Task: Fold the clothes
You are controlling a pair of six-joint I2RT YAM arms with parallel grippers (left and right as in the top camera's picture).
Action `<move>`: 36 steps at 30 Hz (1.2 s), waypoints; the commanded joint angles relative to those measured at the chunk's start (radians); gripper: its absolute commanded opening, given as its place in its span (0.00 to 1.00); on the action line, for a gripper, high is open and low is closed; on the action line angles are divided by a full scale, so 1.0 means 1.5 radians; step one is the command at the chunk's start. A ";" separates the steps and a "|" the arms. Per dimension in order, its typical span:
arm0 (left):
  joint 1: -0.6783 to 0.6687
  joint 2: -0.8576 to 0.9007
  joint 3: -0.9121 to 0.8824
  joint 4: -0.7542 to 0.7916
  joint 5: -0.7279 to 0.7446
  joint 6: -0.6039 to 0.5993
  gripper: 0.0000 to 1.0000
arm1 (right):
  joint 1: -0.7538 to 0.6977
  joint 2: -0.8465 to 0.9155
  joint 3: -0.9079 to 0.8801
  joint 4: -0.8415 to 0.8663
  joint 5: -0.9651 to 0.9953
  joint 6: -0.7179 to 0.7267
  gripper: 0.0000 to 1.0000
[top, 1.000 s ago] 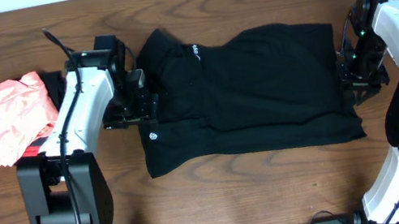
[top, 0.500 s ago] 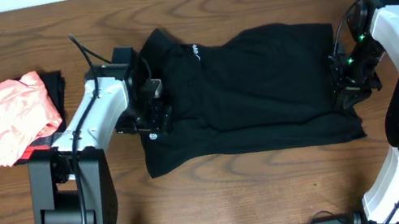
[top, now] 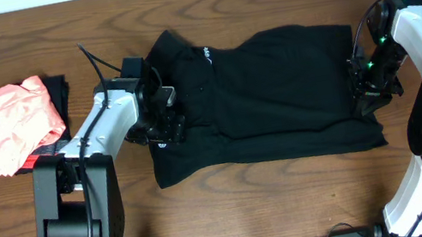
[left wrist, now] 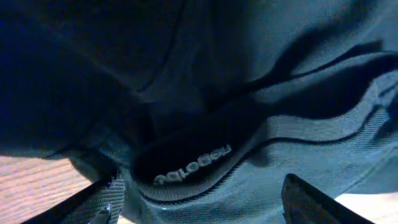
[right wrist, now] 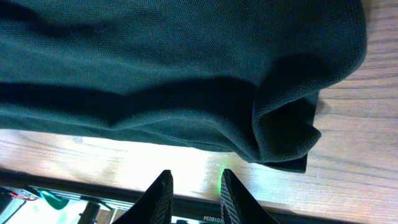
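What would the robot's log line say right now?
left end effector: open over black shirt | right end effector: slightly open, empty, beside shirt edge

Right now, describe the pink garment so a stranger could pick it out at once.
Start at the wooden table and go to the robot's left end, past the black garment spread in the middle. The coral-pink garment lies there in a crumpled heap. It is the only pink thing, bunched rather than spread out.

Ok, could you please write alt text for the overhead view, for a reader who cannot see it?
A black garment lies spread across a wooden table, with the left hand over its left edge and the right hand at its right edge. A crumpled coral-pink garment lies at the far left.
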 commanded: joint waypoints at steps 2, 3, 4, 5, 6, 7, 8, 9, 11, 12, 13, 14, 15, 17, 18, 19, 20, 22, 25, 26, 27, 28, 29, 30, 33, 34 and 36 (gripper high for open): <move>0.000 0.006 -0.006 -0.003 0.044 0.008 0.80 | -0.004 -0.002 -0.002 -0.001 -0.006 -0.010 0.24; -0.001 0.006 -0.006 -0.003 0.047 0.008 0.80 | -0.004 -0.002 -0.002 -0.001 -0.006 -0.010 0.24; -0.002 0.006 -0.006 -0.003 0.048 0.009 0.80 | -0.004 -0.002 -0.002 -0.001 -0.006 -0.010 0.24; -0.003 0.006 -0.006 -0.003 0.048 0.009 0.80 | -0.004 -0.002 -0.002 -0.001 -0.006 -0.010 0.24; -0.004 0.006 -0.006 -0.003 0.048 0.009 0.80 | -0.004 -0.002 -0.002 -0.001 -0.006 -0.010 0.24; -0.005 0.006 -0.006 -0.002 0.048 0.009 0.80 | -0.004 -0.002 -0.002 -0.001 -0.006 -0.010 0.24; -0.006 0.006 -0.006 -0.003 0.048 0.009 0.79 | -0.004 -0.002 -0.002 -0.001 -0.006 -0.010 0.24; -0.006 0.006 -0.006 -0.003 0.048 0.009 0.77 | -0.004 -0.002 -0.002 -0.001 -0.006 -0.010 0.23; -0.006 0.007 -0.006 -0.003 0.048 0.009 0.73 | -0.004 -0.002 -0.002 -0.001 -0.006 -0.010 0.23; -0.006 0.007 -0.006 -0.003 0.048 0.009 0.70 | -0.004 -0.002 -0.002 -0.001 -0.006 -0.010 0.23; -0.007 0.007 -0.006 -0.003 0.048 0.009 0.68 | -0.004 -0.002 -0.002 -0.001 -0.006 -0.010 0.23; -0.007 0.007 -0.006 -0.003 0.048 0.009 0.64 | -0.004 -0.002 -0.002 -0.001 -0.006 -0.010 0.23; -0.006 0.007 -0.006 -0.003 0.048 0.009 0.60 | -0.004 -0.002 -0.002 -0.001 -0.006 -0.010 0.23; -0.006 0.007 -0.006 -0.003 0.048 0.009 0.54 | -0.004 -0.002 -0.002 -0.001 -0.006 -0.010 0.23; -0.007 0.007 -0.006 -0.003 0.048 0.009 0.51 | -0.004 -0.002 -0.002 -0.001 -0.006 -0.010 0.22; -0.006 0.007 -0.006 -0.003 0.048 0.009 0.45 | -0.004 -0.002 -0.002 -0.001 -0.006 -0.010 0.22; -0.006 0.007 -0.006 -0.004 0.048 0.009 0.36 | -0.004 -0.002 -0.002 -0.001 -0.006 -0.010 0.22; -0.006 0.007 -0.006 -0.009 0.048 0.008 0.19 | -0.004 -0.002 -0.002 -0.001 -0.006 -0.010 0.22; -0.006 0.002 -0.005 -0.050 0.049 -0.001 0.06 | -0.004 -0.002 -0.002 -0.001 -0.005 -0.010 0.19; -0.006 -0.002 -0.005 -0.076 0.055 -0.004 0.06 | -0.004 -0.002 -0.002 -0.001 -0.005 -0.010 0.19; -0.006 -0.008 -0.003 -0.107 0.067 -0.004 0.06 | -0.004 -0.002 -0.002 -0.001 -0.005 -0.010 0.19; -0.006 -0.015 0.000 -0.139 0.084 -0.004 0.06 | -0.004 -0.002 -0.002 -0.001 -0.005 -0.010 0.19; -0.006 -0.026 0.002 -0.173 0.106 -0.004 0.06 | -0.004 -0.002 -0.002 0.001 -0.005 -0.010 0.19; -0.006 -0.035 0.002 -0.197 0.125 -0.004 0.06 | -0.004 -0.002 -0.002 0.002 -0.005 -0.010 0.19; -0.007 -0.061 0.002 -0.251 0.175 -0.004 0.06 | -0.004 -0.002 -0.002 0.007 -0.005 -0.010 0.19; -0.007 -0.069 0.002 -0.263 0.186 -0.004 0.06 | -0.004 -0.002 -0.002 0.008 -0.005 -0.010 0.19; -0.007 -0.078 0.002 -0.285 0.199 -0.004 0.06 | -0.004 -0.002 -0.002 0.009 -0.005 -0.010 0.19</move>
